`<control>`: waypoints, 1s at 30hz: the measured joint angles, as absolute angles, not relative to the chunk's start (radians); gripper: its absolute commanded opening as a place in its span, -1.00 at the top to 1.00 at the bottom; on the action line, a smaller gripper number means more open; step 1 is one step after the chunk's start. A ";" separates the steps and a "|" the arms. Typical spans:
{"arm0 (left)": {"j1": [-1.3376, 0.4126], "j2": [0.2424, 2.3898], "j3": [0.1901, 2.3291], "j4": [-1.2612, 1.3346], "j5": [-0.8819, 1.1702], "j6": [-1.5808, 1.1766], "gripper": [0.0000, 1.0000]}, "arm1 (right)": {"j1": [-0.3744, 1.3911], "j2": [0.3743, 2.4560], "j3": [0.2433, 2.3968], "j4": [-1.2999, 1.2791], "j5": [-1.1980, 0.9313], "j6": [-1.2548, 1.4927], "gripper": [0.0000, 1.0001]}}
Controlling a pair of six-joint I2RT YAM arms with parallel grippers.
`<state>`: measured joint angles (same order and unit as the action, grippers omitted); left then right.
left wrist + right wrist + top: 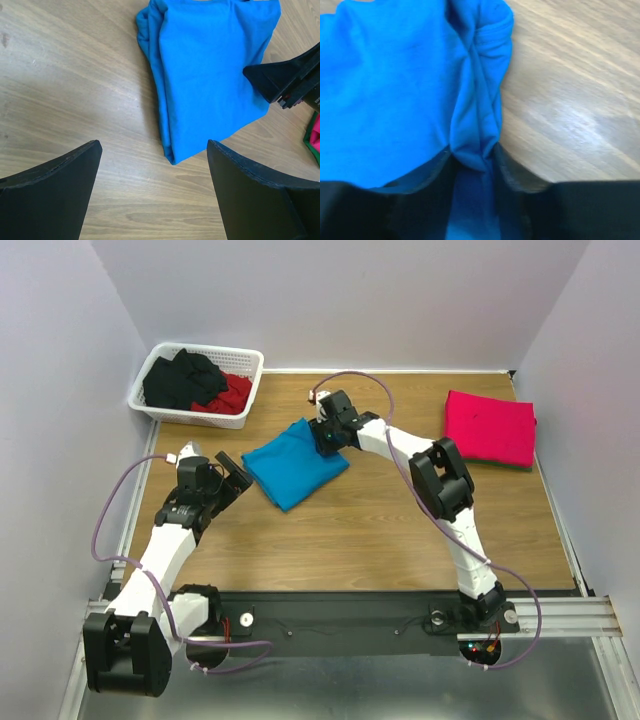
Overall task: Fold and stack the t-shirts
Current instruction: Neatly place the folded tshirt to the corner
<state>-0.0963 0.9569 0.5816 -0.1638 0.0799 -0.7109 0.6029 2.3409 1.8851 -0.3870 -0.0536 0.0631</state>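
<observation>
Pinching a bunched fold of the blue t-shirt (pixel 385 90) is the right tool (pixel 472 156). In the R wrist view the cloth is squeezed into a narrow ridge btw. its two black fingers (pixel 512 175), so this tool is closed on the cloth. In the top view it sits at the far right edge of the shirt, w/ its arm reaching in from the right side.

The blue t-shirt is folded to approx. a rectangle and lies turned diagonal on the wooden surface (pixel 380 530), a bit left of the centre. In the L wrist view the folded layers show along its left edge.

The left tool (pixel 232 475) is wide open w/ nothing btw. its fingers. It is just beside the near left side of the blue t-shirt. In the L wrist view the near corner of the shirt points toward the gap btw. the fingers but does not touch them.

The red t-shirt (pixel 490 427) lies folded flat near the far right corner of the surface, well apart from the blue one.

At the far left corner stands a white lattice basket (pixel 190 418). Inside are black clothes (pixel 183 378) and a red cloth (pixel 235 392).
</observation>
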 measured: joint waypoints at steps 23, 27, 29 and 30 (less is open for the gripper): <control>-0.096 0.842 0.571 -0.278 0.028 -0.713 -0.97 | 0.536 2.062 1.600 -0.471 0.530 0.134 0.99; -0.096 0.842 0.571 -0.282 0.024 -0.712 -0.97 | 0.451 1.984 1.569 -0.472 0.575 0.094 0.99; -0.096 0.843 0.571 -0.282 0.024 -0.711 -0.97 | 0.410 1.951 1.564 -0.472 0.592 0.073 0.99; -0.096 0.843 0.571 -0.282 0.023 -0.711 -0.97 | 0.389 1.938 1.564 -0.472 0.599 0.066 0.99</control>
